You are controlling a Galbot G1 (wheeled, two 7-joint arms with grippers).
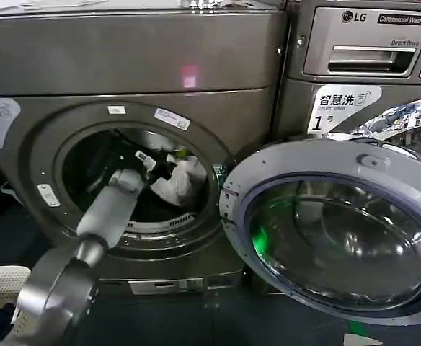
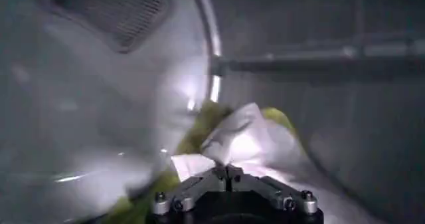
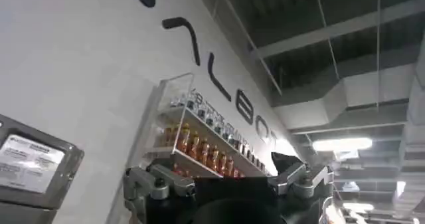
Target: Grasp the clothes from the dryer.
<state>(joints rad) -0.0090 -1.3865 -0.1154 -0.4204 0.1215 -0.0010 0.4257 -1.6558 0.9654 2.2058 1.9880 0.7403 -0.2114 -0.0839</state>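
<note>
Head view hides the left pincer deep inside the dryer drum, clamped on white clothes; open door swung right; right pincer spread.

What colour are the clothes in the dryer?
White clothes with a yellow-green piece underneath, clearest in the left wrist view, where the left pincer is shut on them.

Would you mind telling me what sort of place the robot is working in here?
Probably a laundry room or showroom: a large open dryer holds clothes, an LG commercial washer stands beside it, and a wall shelf of bottles hangs nearby. The left claw is inside the drum.
</note>
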